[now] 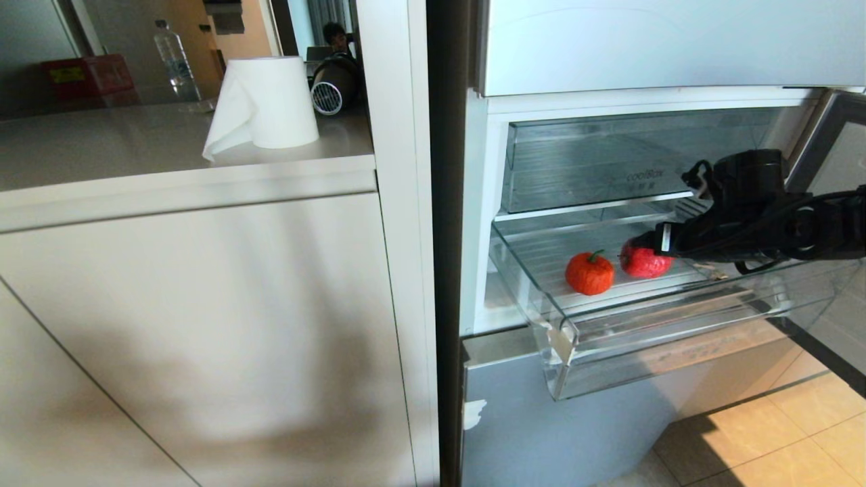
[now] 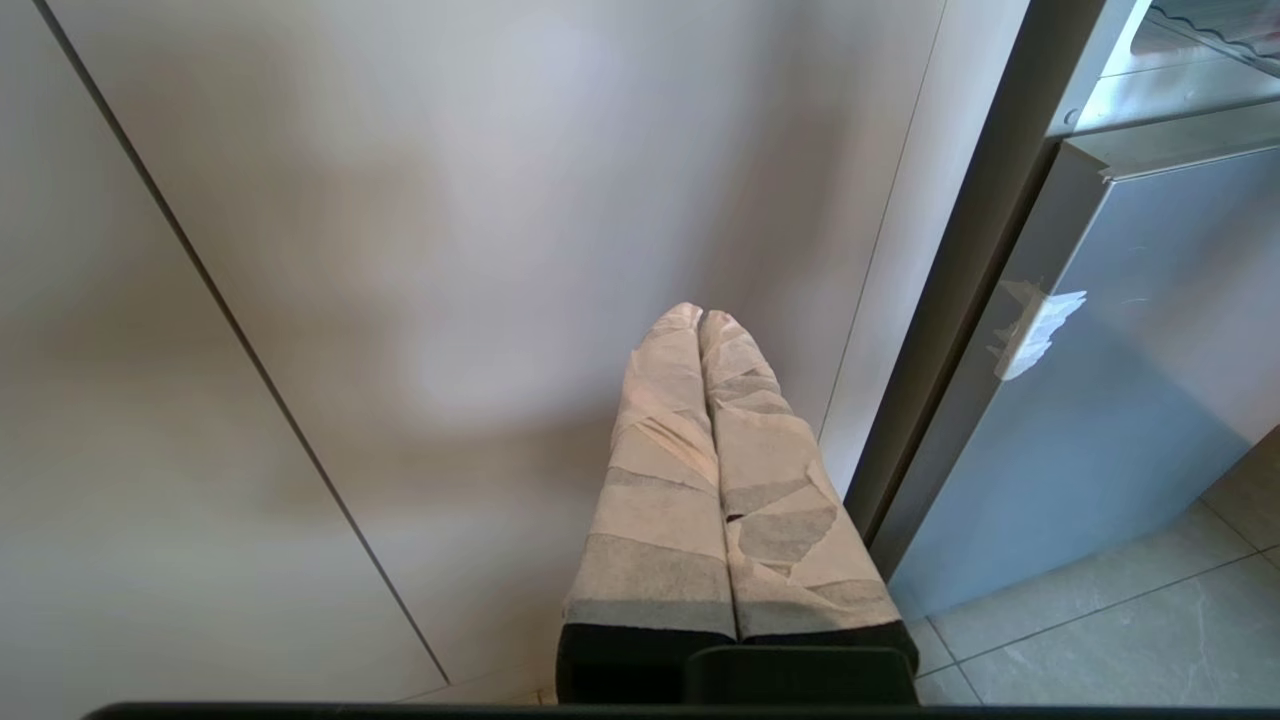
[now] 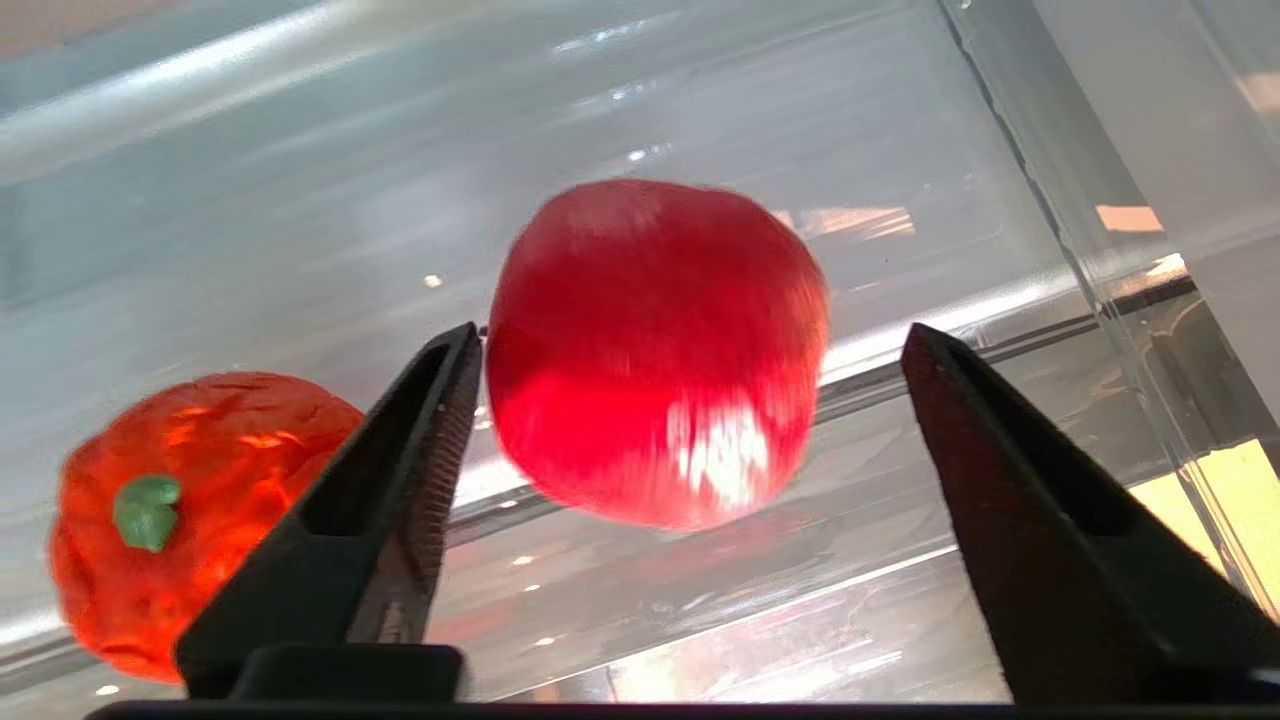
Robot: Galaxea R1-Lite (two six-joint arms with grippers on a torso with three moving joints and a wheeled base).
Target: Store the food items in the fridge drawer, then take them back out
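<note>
The fridge drawer (image 1: 676,341) is pulled out, and both food items lie on its ribbed floor (image 3: 760,620). The wrinkled orange-red fruit (image 1: 589,272) with a green stem (image 3: 146,510) lies on the left. The glossy red apple (image 1: 643,262) lies just to its right. My right gripper (image 1: 657,242) reaches into the drawer from the right and stands open around the apple (image 3: 655,350). One black finger (image 3: 420,460) is close beside the apple; the other stands clear of it. My left gripper (image 2: 700,315) is shut and empty, parked in front of the cabinet.
An upper clear bin (image 1: 609,162) sits above the drawer. The open fridge door (image 1: 835,155) stands at the right, with the pale-blue bottom panel (image 1: 541,419) below. The counter to the left carries a paper roll (image 1: 274,101) and a water bottle (image 1: 174,61).
</note>
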